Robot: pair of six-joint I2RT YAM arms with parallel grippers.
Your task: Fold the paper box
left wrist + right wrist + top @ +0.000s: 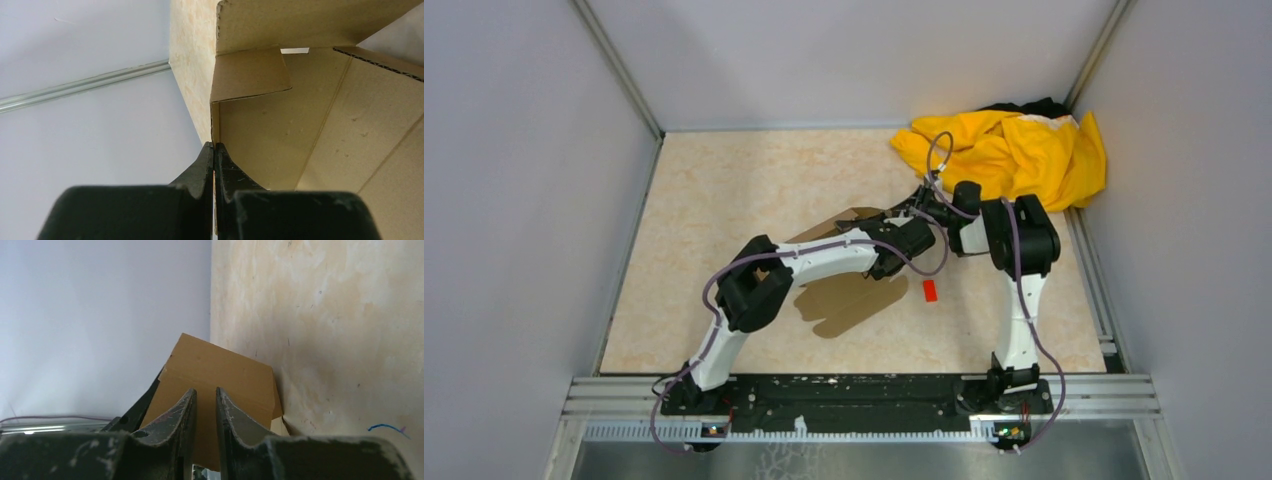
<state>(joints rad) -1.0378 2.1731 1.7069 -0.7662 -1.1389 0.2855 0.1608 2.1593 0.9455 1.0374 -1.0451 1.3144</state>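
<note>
The paper box (849, 300) is brown cardboard, partly folded, lying mid-table under my left forearm. In the left wrist view its inner panels (300, 125) and a small tab (250, 72) stand up. My left gripper (214, 146) is shut on the edge of a box wall; in the top view it (911, 238) is at the box's far side. My right gripper (205, 390) has its jaws a narrow gap apart, with nothing seen between them. A box panel (220, 370) stands just beyond its tips. In the top view it (926, 212) is right behind the left gripper.
A crumpled yellow cloth (1014, 150) lies in the far right corner. A tiny red block (929, 290) lies on the table right of the box. Grey walls close the table on the left, back and right.
</note>
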